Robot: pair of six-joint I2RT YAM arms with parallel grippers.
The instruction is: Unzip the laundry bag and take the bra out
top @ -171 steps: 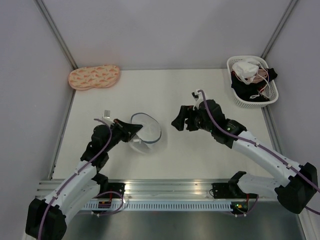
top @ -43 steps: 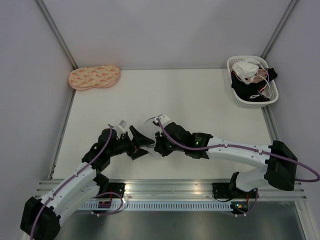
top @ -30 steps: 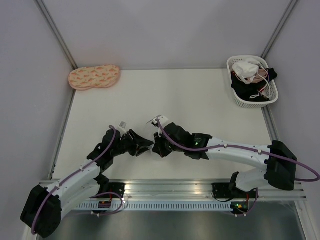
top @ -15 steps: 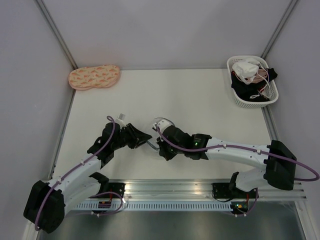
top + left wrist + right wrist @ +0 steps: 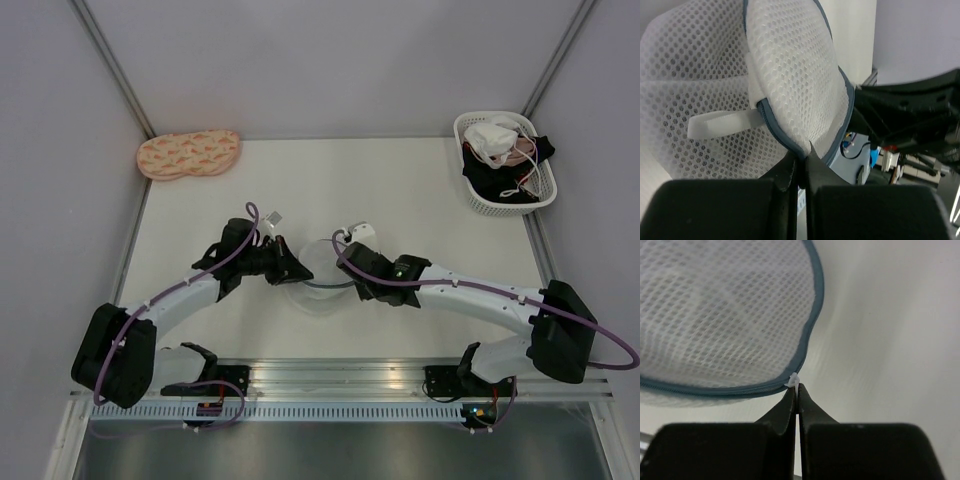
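- The small round white mesh laundry bag point(image 5: 318, 285), with thin blue-grey hoop rims, hangs between my two grippers and touches both. The zip along its rim looks closed.
- I judge it very light and floppy. It is soft open mesh on a springy hoop, so it will fold and swing rather than resist, and bare mesh would stretch if tugged. The bound rim and the zip tab look like the only firm places to hold.
- I cannot make out the taupe bra through the mesh; only a flat white strip point(image 5: 722, 125) shows against it.
- My left gripper point(image 5: 801, 157) is closed tight, its tips pinching the bag's blue-grey edge.
- My right gripper point(image 5: 797, 390) is closed too, with the small white zipper pull point(image 5: 792, 381) nipped at its very tip. That hold looks slight and could slip.
- To open it, I expect my left side must anchor the rim while my right draws the pull along it.
- Well beyond my right gripper stands a white plastic lattice basket point(image 5: 497, 206) of clothes. Well beyond my left gripper lies a peach patterned peanut-shaped pad point(image 5: 188, 154).
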